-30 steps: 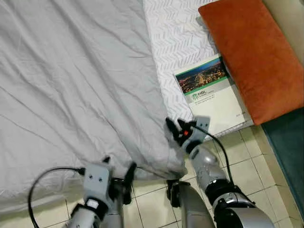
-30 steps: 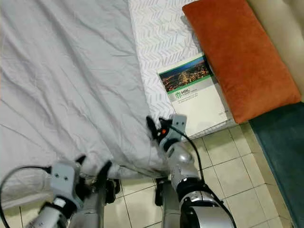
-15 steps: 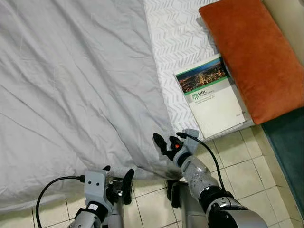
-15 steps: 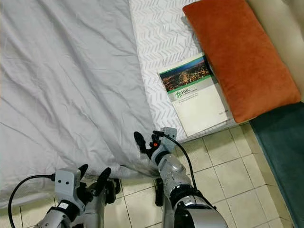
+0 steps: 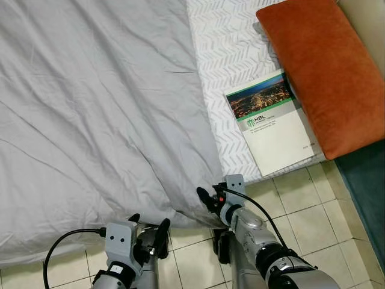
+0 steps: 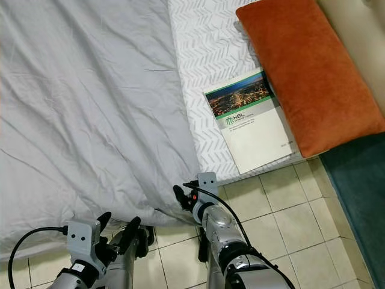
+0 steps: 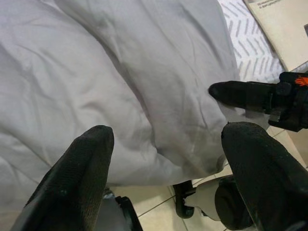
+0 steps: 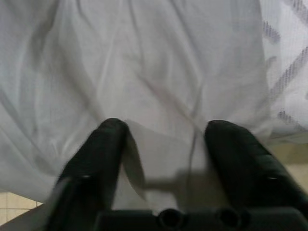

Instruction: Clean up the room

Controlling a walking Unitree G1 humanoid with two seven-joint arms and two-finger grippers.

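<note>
Bed [image 5: 231, 57]: I see a mattress with a white chevron-pattern cover, its near edge meeting the tiled floor [image 5: 301, 217].
Grey sheet [image 5: 96, 102]: covers most of the bed on the robot's left side; wrinkled, its lower corner drooping over the mattress edge toward the floor, just ahead of both arms.
Book [image 5: 271, 120]: lies flat on the bare part of the mattress, cover up, a night city photo on its top half and a white lower half; its far corner touches or slips under the orange pillow [image 5: 319, 66].
Orange pillow: on the bed at the robot's right, long side running along the mattress edge.
Teal wall [image 5: 364, 192]: at far right, beside the bed corner.
Right end effector [image 5: 209, 197]: at the drooping corner of the grey sheet, by the mattress edge. In the right wrist view I read the fingers [image 8: 103, 149] as spread wide with sheet fabric lying between them; not clamped on it.
Left end effector [image 5: 148, 226]: low, over the tiles just below the sheet's hanging edge. Left wrist view shows its fingers [image 7: 82, 168] wide apart, the sheet fold ahead of them, nothing held.
Cable [image 5: 66, 244]: black loop running from the left wrist.
</note>
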